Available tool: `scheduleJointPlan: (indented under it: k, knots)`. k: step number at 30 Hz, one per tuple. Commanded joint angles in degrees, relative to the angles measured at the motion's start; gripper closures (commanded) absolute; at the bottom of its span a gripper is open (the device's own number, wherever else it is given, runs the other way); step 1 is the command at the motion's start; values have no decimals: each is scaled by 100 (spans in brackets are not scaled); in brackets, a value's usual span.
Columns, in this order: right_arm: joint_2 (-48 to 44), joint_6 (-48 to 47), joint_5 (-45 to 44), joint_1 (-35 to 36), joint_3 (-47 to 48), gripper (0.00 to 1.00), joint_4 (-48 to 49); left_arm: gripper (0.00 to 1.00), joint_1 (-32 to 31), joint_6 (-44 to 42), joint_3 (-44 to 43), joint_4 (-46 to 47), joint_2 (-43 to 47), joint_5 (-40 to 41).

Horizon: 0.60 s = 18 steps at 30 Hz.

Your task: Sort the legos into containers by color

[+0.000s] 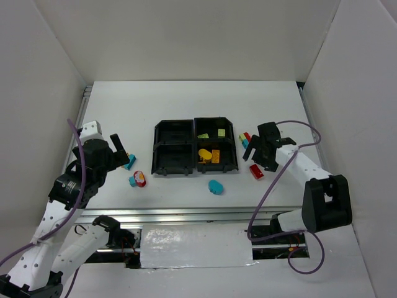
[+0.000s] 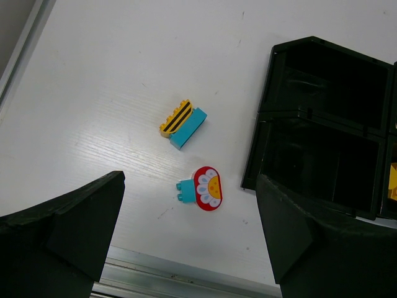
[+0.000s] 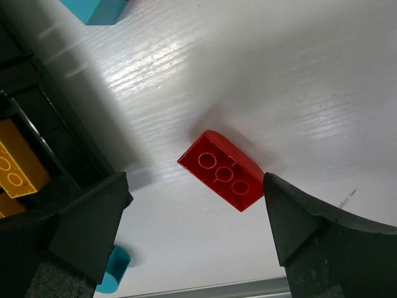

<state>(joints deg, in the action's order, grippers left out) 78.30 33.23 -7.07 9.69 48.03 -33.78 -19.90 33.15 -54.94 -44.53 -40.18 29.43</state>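
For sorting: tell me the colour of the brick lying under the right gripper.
Red brick; it shows best in the right wrist view.

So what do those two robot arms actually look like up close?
The left arm and right arm are white shells joined by chunky black joint housings. A purple cable loops loosely along each. The left gripper and right gripper are matte black, each with two broad, wedge-shaped fingers.

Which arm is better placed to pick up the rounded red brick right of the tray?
Right: the right gripper, open, hovers directly over the red brick; the left gripper is across the tray.
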Motion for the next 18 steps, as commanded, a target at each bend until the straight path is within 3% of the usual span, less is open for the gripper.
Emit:
scheduleJointPlan:
  k: [1, 18]
  knots:
    - [-175, 271, -286, -47, -171, 3, 232, 0, 39, -80, 36, 252, 72, -16]
    - [387, 219, -189, -55, -294, 7, 276, 1, 39, -115, 36, 287, 63, -95]
